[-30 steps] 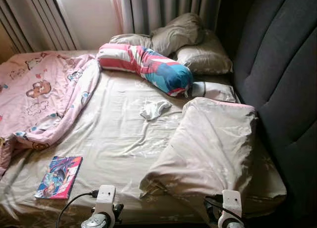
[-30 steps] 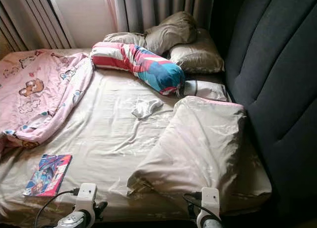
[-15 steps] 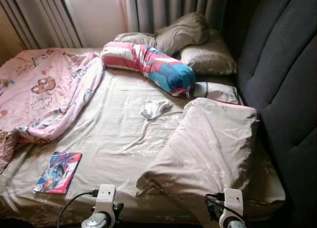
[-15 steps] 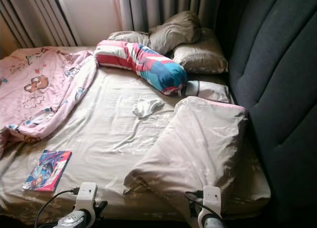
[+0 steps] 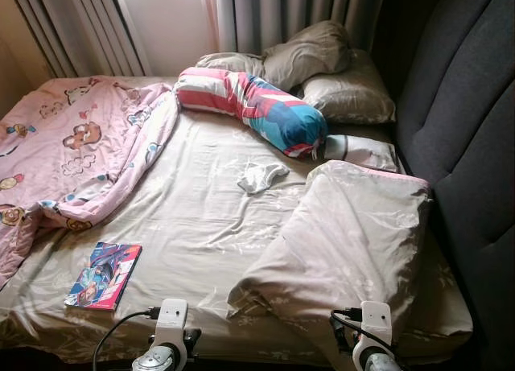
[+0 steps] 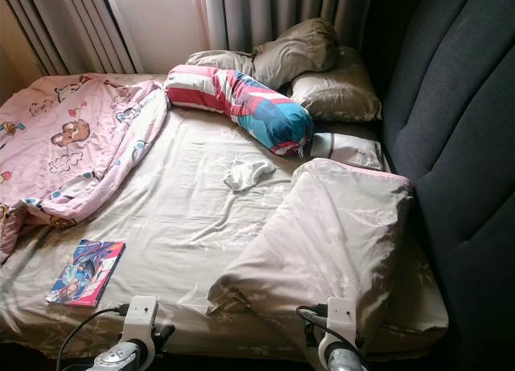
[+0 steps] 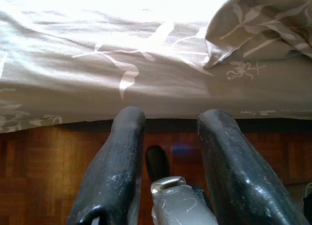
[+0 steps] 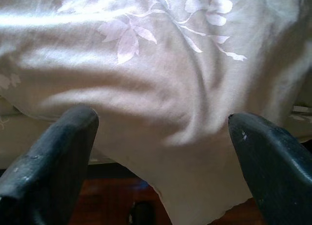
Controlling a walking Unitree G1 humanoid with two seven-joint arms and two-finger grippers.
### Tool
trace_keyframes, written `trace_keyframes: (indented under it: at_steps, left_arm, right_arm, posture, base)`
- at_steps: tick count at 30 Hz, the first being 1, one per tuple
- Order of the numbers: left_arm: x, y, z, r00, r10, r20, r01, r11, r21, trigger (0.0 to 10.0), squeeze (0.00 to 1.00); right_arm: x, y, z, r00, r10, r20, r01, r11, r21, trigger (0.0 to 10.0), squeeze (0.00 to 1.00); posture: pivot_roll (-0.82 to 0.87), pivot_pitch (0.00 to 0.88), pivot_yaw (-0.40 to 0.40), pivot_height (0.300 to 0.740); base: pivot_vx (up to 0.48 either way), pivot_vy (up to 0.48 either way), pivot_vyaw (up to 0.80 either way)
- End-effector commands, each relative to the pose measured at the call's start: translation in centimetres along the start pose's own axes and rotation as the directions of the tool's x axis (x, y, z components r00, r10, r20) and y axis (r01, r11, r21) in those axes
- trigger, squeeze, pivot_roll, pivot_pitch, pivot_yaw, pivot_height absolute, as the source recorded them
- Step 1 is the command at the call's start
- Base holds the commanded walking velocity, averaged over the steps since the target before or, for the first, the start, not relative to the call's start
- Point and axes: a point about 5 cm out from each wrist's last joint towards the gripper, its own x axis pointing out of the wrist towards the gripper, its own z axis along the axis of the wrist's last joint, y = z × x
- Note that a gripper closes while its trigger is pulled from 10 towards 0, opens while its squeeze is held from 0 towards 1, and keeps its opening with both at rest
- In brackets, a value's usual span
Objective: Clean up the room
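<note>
From the head camera, both silver arms are held low at the near edge of a bed covered in a beige leaf-print sheet (image 5: 193, 226). A folded beige duvet (image 5: 346, 242) lies near the dark padded headboard (image 5: 467, 121), and a pink cartoon-print blanket (image 5: 72, 146) is bunched on the robot's left. A colourful comic book (image 5: 103, 275) rests flat near the front edge. A small crumpled white cloth (image 5: 261, 176) sits mid-bed, just below a long striped pink-and-blue bolster (image 5: 253, 109) that leans against grey-beige pillows (image 5: 322, 73).

In the left wrist view, the left gripper (image 7: 168, 122) points at the mattress side above a wooden floor (image 7: 44, 176), its jaws narrowly parted and holding nothing.

In the right wrist view, the right gripper (image 8: 161, 132) faces the duvet's overhanging edge, jaws spread wide and empty.
</note>
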Motion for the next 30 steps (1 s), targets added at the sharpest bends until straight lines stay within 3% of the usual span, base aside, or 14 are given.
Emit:
trace_keyframes:
  at_steps: [1, 7, 17, 30]
  left_arm:
    - [-0.1, 0.27, -0.31, 1.0, 0.004, -0.012, -0.003, 1.0, 0.01, 10.0, 0.0]
    - [-0.11, 0.27, -0.34, 1.0, 0.004, -0.011, -0.004, 1.0, 0.009, 10.0, 0.0]
    - [-0.1, 0.32, -0.24, 1.0, 0.006, -0.007, -0.006, 1.0, 0.01, 10.0, 0.0]
    - [-0.02, 0.33, 0.14, 1.0, 0.006, 0.007, -0.006, 1.0, -0.003, 10.0, 0.0]
  right_arm:
    - [-0.04, 0.0, 0.0, 1.0, -0.003, 0.01, 0.003, 1.0, 0.004, 10.0, 0.0]
    - [-0.03, 0.02, 0.04, 1.0, -0.001, 0.011, 0.001, 1.0, 0.004, 10.0, 0.0]
    - [-0.04, 0.03, -0.01, 1.0, -0.001, 0.008, 0.001, 1.0, 0.004, 10.0, 0.0]
    - [0.14, 0.07, 0.7, 0.999, -0.001, 0.038, 0.0, 1.0, 0.027, 10.0, 0.0]
  posture:
    - [-0.07, 0.027, 0.027, 0.74]
    - [-0.07, 0.028, 0.027, 0.74]
    - [-0.07, 0.028, 0.028, 0.74]
    - [-0.07, 0.029, 0.027, 0.74]
  base:
    - [0.0, 0.0, 0.0]
    - [0.0, 0.0, 0.0]
    - [0.0, -0.348, 0.0]
    - [0.0, 0.0, 0.0]
